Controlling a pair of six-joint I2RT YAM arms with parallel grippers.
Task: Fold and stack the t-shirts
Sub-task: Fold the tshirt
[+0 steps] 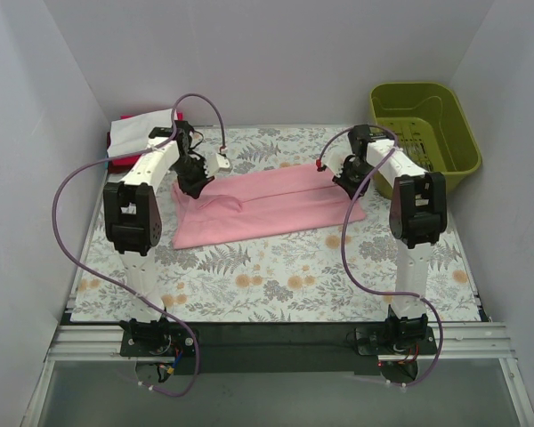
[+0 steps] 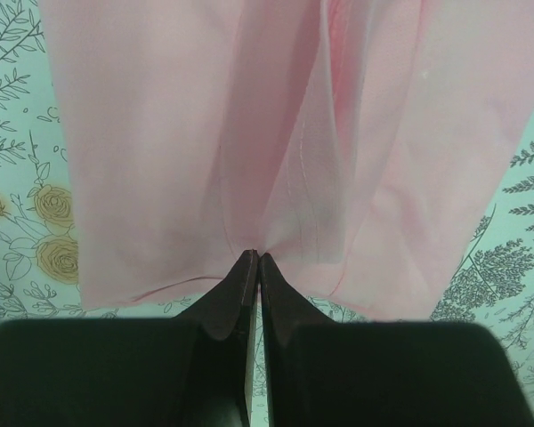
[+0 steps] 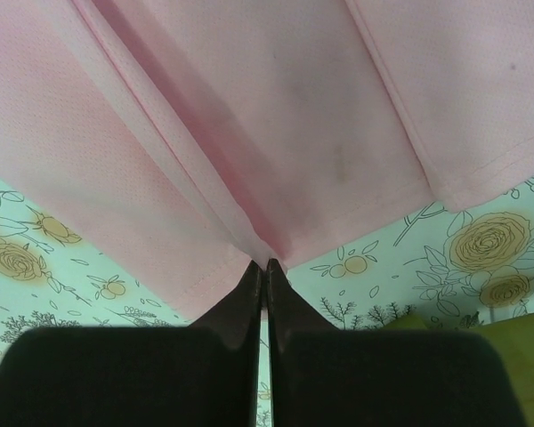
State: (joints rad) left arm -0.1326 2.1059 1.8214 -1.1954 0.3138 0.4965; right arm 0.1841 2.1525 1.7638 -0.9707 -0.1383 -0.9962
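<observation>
Around me the table is dressed in a floral table cloth (image 1: 276, 276). At its far left corner a white t-shirt (image 1: 141, 132) sits on top of a red t-shirt (image 1: 120, 163), just behind my left arm (image 1: 133, 213). At the far right corner a green basket (image 1: 467, 151) stands just beside my right arm (image 1: 416, 209), close enough to crowd that side. The pink t-shirt (image 1: 267, 206) lies as a long band across the far middle of the table, between my two wrists. My left jaws are pressed together on its left end, and the cloth puckers into creases that run to the tips. My right jaws are pinched on the hem at its right end, where folds gather the same way. Both arms rise from their bases at the near edge, bend at the elbow and reach forward and inward, wrists tipped down at the cloth. A purple cable (image 1: 67, 222) loops wide off the left arm, and another (image 1: 345, 240) hangs along the right one. White walls (image 1: 27, 178) close in on the left, right and far sides. The open room is the flowered stretch between the shirt's near edge and my bases.
</observation>
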